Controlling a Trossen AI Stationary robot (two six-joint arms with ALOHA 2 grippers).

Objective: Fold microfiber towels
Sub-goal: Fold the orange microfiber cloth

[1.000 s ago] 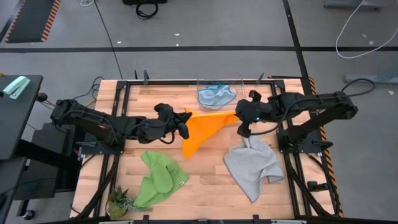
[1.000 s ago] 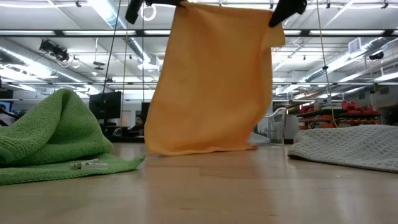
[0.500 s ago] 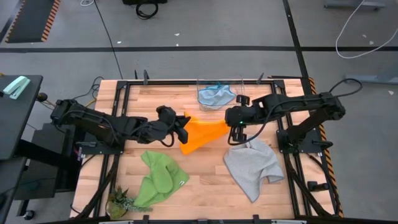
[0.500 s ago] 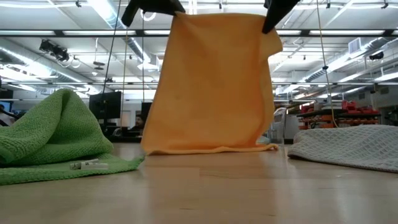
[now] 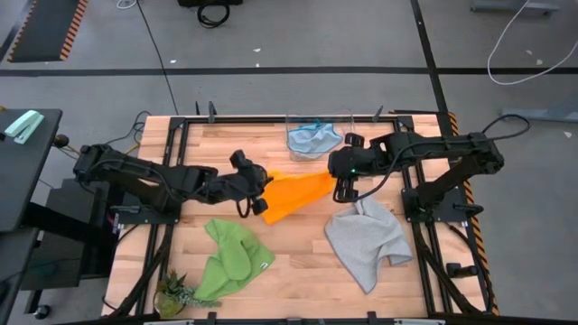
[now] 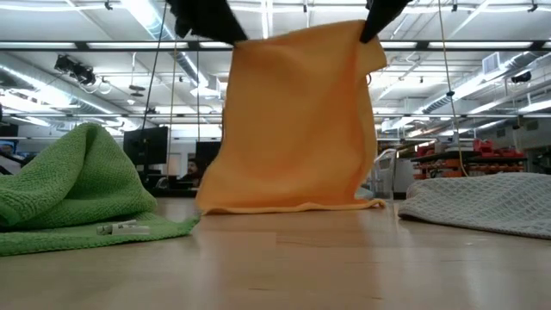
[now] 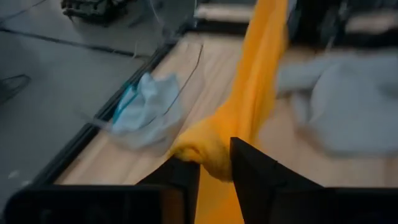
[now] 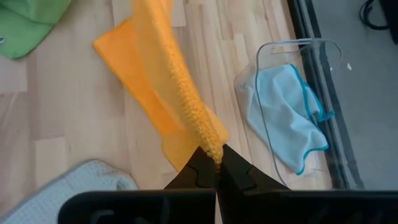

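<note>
Up at the far edge of the wooden tabletop (image 5: pixel 298 262), a clear plastic bin (image 5: pixel 318 120) holds the crumpled light blue microfiber towel (image 5: pixel 312 138); the right wrist view shows the same blue cloth (image 8: pixel 283 112) lying inside the bin's transparent rim (image 8: pixel 298 43).

The right gripper (image 5: pixel 342 188), above the middle of the tabletop, has its fingers pressed together on a top corner of the soft yellow-orange microfiber towel (image 5: pixel 293 194), the bunched edge pinched right at the fingertips (image 8: pixel 214 163). The left gripper (image 5: pixel 257 204) is at the towel's other top corner with its fingers partly spread; a rolled fold of cloth (image 7: pixel 208 152) sits between them, touching both, though whether they grip it cannot be told.

The orange towel hangs as a sheet between the two grippers, its long axis running left to right across the tabletop's middle, its top edge sloping down toward the left gripper and its bottom hem (image 6: pixel 284 207) resting on the wood.

The bright green towel (image 5: pixel 230 257) lies heaped near the front-left corner, and the light grey towel (image 5: pixel 366 239) lies spread toward the front-right, just beside the right gripper.
</note>
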